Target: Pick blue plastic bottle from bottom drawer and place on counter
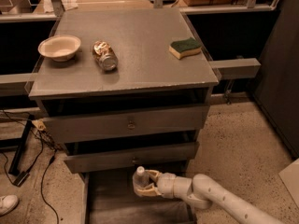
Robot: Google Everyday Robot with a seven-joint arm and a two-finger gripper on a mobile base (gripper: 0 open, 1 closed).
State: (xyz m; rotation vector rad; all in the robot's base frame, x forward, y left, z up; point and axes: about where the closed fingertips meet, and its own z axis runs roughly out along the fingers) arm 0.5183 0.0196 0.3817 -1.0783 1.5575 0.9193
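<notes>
The blue plastic bottle (139,180), clear with a white cap, stands upright over the pulled-out bottom drawer (112,204). My gripper (144,183) reaches in from the lower right and is shut on the bottle, its pale fingers (150,175) wrapped around the bottle's body. The bottle is just below the front of the middle drawer. It hangs above the drawer floor. The grey counter (140,62) tops the cabinet above.
On the counter lie a white bowl (59,47) at the left, a crushed can (105,56) beside it and a green-yellow sponge (185,47) at the right. Cables (28,148) run over the floor at the left, with a white shoe (8,203) nearby.
</notes>
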